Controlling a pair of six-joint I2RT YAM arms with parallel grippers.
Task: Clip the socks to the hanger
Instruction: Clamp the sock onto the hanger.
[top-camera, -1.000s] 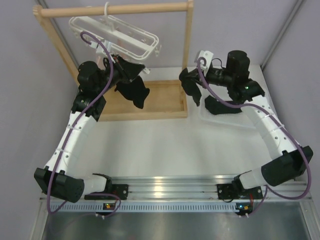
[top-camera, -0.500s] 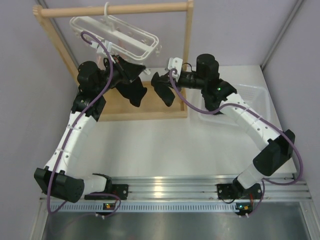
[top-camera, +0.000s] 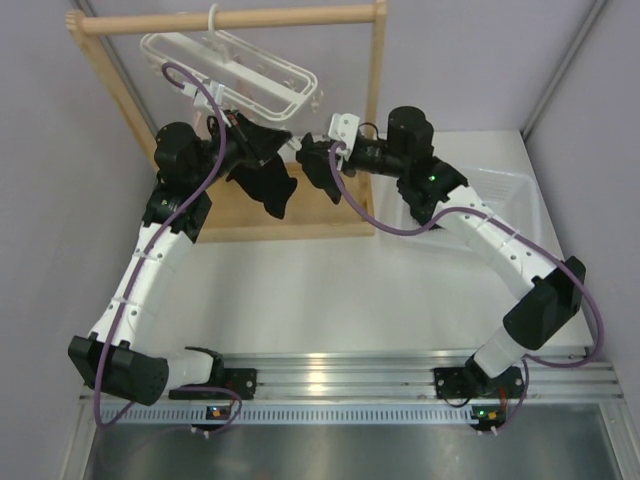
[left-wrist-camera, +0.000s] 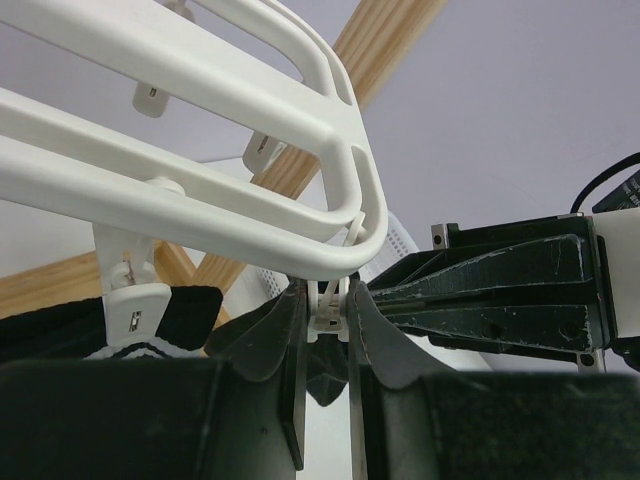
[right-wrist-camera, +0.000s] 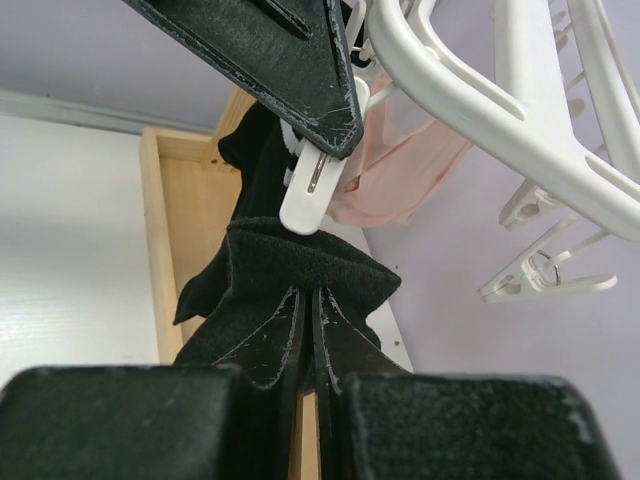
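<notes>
Left fingers (left-wrist-camera: 268, 335) squeeze a clip (left-wrist-camera: 326, 312) on the hanger (left-wrist-camera: 200, 190); right fingers (right-wrist-camera: 265, 340) clench a sock (right-wrist-camera: 300, 262) at its six o'clock — seemingly short of the mouth. Released early, it would snap shut empty.

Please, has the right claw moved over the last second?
Yes, the right claw went left, past the rack's upright post, toward the hanger.

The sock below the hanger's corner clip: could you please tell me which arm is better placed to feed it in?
Right. The right jaws are shut on the sock, held just below the clip. The left jaws are pinching that clip on the hanger, so that arm probably should stay put.
</notes>
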